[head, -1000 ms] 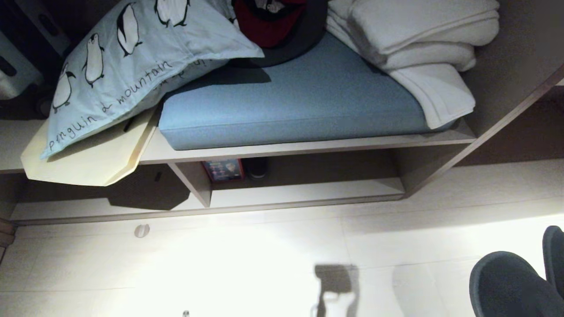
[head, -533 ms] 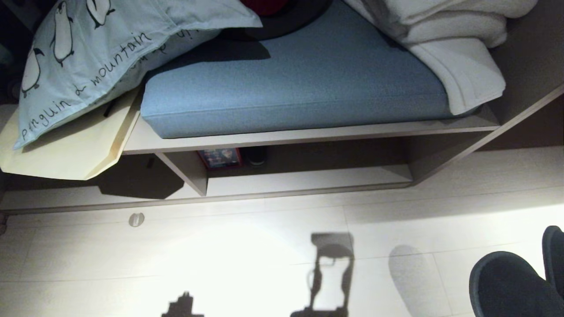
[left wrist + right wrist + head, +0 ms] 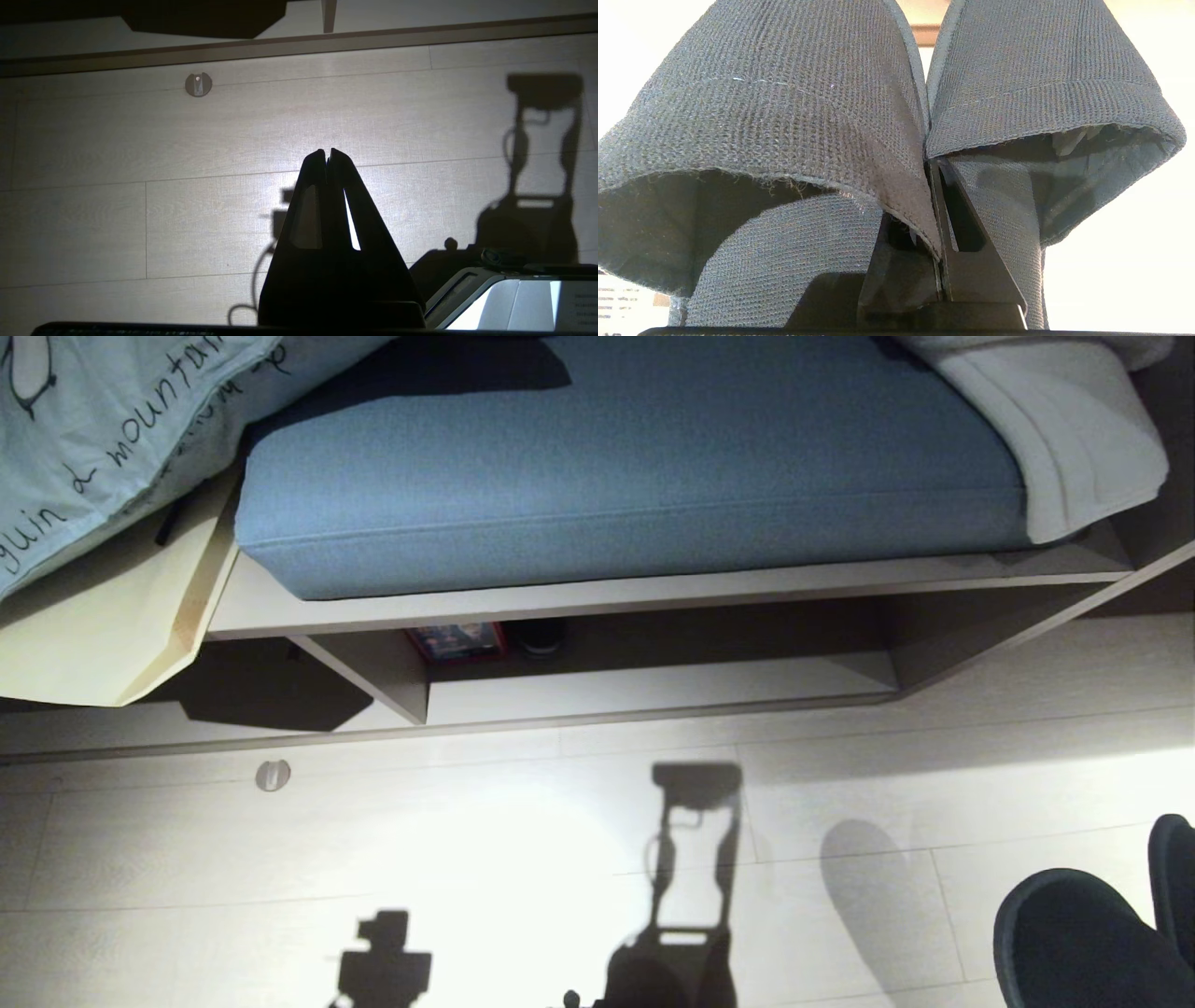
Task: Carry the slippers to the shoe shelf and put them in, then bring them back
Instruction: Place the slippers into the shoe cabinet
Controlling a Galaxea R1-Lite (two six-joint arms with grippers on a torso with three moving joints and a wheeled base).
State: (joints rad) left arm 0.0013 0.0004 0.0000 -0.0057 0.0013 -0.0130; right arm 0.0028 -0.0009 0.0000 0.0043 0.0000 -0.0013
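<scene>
While the shoe shelf [image 3: 653, 686] is seen across the middle of the head view, under the blue cushion [image 3: 616, 457], the slippers [image 3: 1092, 943] are found at the lower right corner, rounded toes aimed up and toward the shelf.

From the left wrist, the left gripper [image 3: 327, 156] is seen above pale floor [image 3: 140, 210], fingers pressed together on nothing.

From the right wrist, the right gripper [image 3: 934, 168] is seen pinching both slippers [image 3: 784, 116] by their adjoining inner edges, long axes running away from the camera.
</scene>
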